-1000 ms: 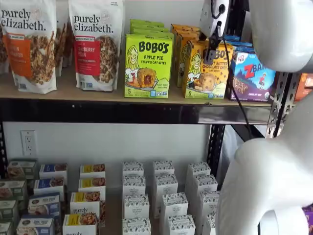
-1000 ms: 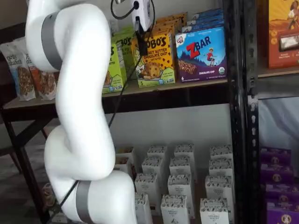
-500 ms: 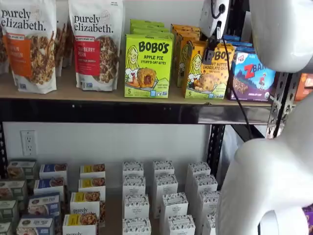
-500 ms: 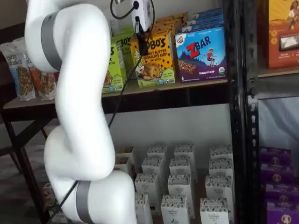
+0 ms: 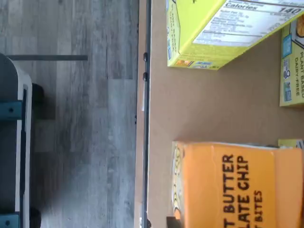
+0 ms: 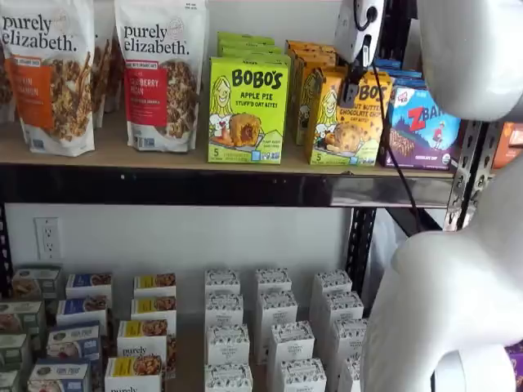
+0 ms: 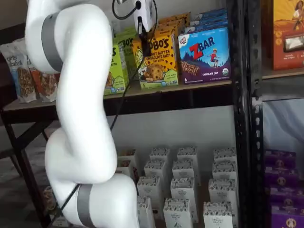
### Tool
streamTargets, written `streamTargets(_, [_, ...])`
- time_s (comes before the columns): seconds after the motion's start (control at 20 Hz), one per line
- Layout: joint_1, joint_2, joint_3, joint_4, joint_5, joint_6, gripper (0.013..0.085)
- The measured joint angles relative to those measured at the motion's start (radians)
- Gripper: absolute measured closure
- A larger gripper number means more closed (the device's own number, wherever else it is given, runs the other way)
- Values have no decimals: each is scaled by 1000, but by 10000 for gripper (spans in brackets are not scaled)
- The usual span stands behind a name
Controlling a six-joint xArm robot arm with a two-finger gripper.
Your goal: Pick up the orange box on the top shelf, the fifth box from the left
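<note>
Still since the earlier frames, the gripper is hanging at the top front edge of the orange box, and the box itself is sitting a touch higher and straighter than it was. Wrist view: the camera is looking down on one orange box standing on the tan board of the top shelf, close behind the front edge, with green cartons near it and grey floor showing beyond; no fingers are showing. In a shelf view, the orange box is standing between one front green Bobo's carton and one front blue ZBar carton, with two granola bags further along; the black fingers are showing side-on, so I cannot tell whether the jaws are spread or pinching. In a shelf view, the gripper is crossing the box's upper corner. My worry: a hold on only that corner could be slipping, letting the carton tip forward off the shelf edge or knock its ZBar neighbour.
</note>
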Motion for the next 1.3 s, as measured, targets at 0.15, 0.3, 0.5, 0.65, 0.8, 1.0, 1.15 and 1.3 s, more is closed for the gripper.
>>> streamTargets(0.15, [-5,-10,6,10,0,-3,610])
streamTargets(0.3, [-11,-18,2,26,23,-4,610])
streamTargets(0.5, [-20,-39,-1,57,68,-5,610])
streamTargets(0.65, [-24,-78,23,69,87,-4,610])
streamTargets(0.8, [-26,-131,68,67,87,-6,610])
streamTargets(1.0, [-26,-205,141,47,79,-10,610])
streamTargets(1.15, [-29,-253,192,34,81,-16,610])
streamTargets(1.3, [-30,-291,234,25,74,-19,610])
